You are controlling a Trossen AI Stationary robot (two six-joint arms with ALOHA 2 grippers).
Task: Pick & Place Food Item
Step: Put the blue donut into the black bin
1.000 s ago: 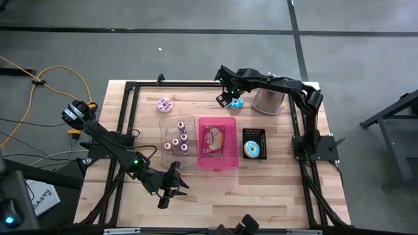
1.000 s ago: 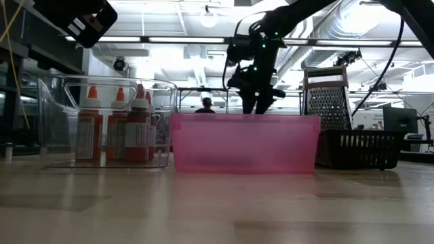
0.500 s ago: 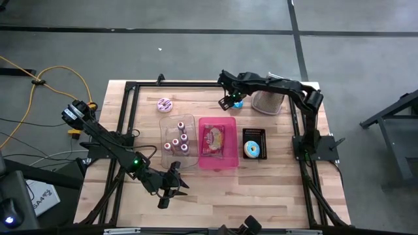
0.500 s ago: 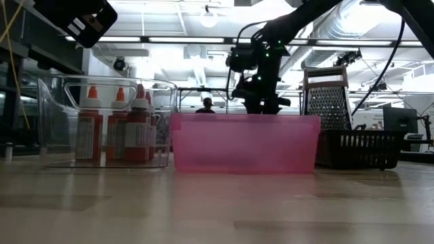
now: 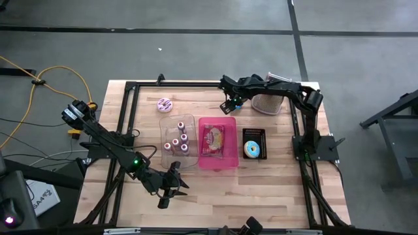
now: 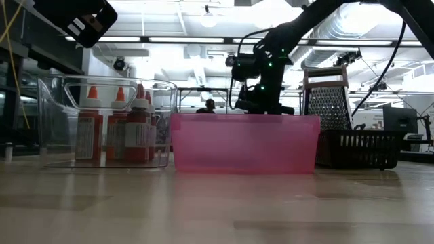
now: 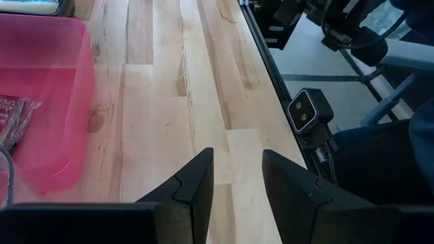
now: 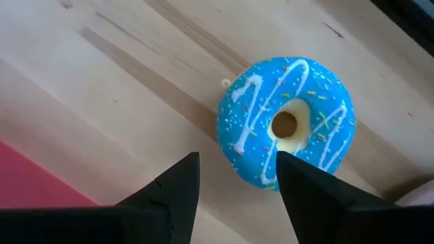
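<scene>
A blue iced donut [image 8: 285, 122] with white stripes and sprinkles lies flat on the wooden table near its far edge. My right gripper [image 8: 237, 179] hangs open just above it, pointing steeply down. Its two fingers stand over the donut's near side and touch nothing. In the high view this gripper [image 5: 232, 102] is beside the metal grater [image 5: 269, 102]. My left gripper [image 7: 237, 159] waits open over bare wood near the table's front [image 5: 177, 185]. A pink donut [image 5: 164, 104] lies at the far left, and another blue donut [image 5: 252, 150] sits in the black basket [image 5: 255, 134].
A pink bin [image 5: 230, 160] holding a wrapped snack [image 5: 213, 139] stands at the table's middle. A clear bin [image 5: 189, 121] with several small bottles is on its left and the black basket on its right. In the low view the pink bin [image 6: 244, 144] hides my right gripper's fingertips.
My right gripper has gone down toward the blue donut by the grater, staying open; in the low view its fingertips have sunk behind the pink bin's rim. The donut has not moved.
</scene>
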